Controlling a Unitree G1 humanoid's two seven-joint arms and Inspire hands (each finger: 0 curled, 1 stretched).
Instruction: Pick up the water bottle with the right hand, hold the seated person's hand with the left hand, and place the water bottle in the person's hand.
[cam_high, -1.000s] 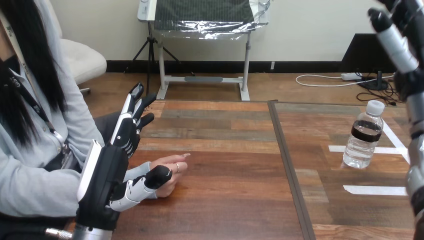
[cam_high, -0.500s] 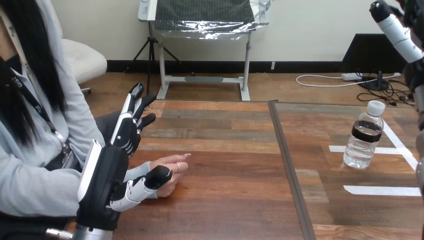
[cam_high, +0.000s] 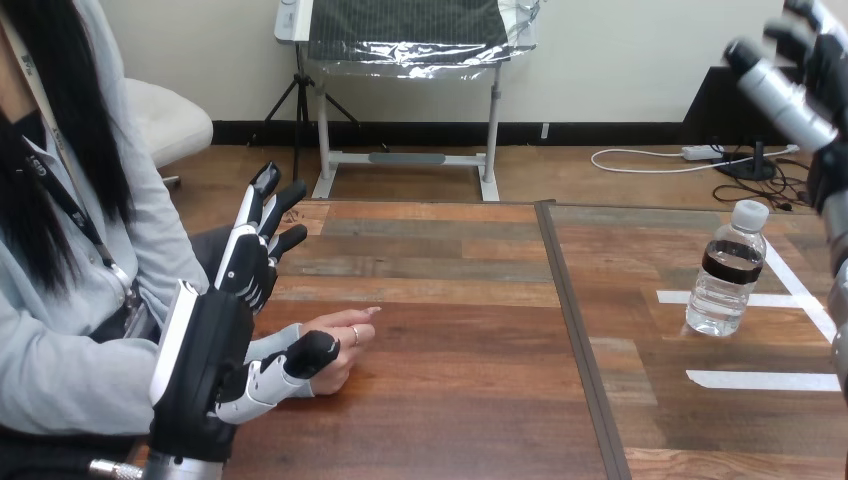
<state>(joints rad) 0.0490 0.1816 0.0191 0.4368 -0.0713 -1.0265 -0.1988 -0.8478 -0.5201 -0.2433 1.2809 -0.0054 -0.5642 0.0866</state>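
A clear water bottle (cam_high: 727, 272) with a white cap and dark label stands upright on the table's right part, between white tape strips. My right hand (cam_high: 800, 75) is raised high above and to the right of it, fingers extended, touching nothing. The person's hand (cam_high: 340, 345) rests on the table at the left, loosely closed. My left hand (cam_high: 215, 345) is held on edge just left of it, open with fingers pointing away from me. Its thumb (cam_high: 300, 358) is in the air above the person's hand, not curled round it.
White tape strips (cam_high: 760, 380) mark the right part of the wooden table (cam_high: 450, 400). A dark seam (cam_high: 575, 330) runs front to back down its middle. The person sits close at the left edge.
My right hand rose, then came back down a little at the upper right. My left hand's fingers have hardly moved. The bottle and the person's hand have stayed put.
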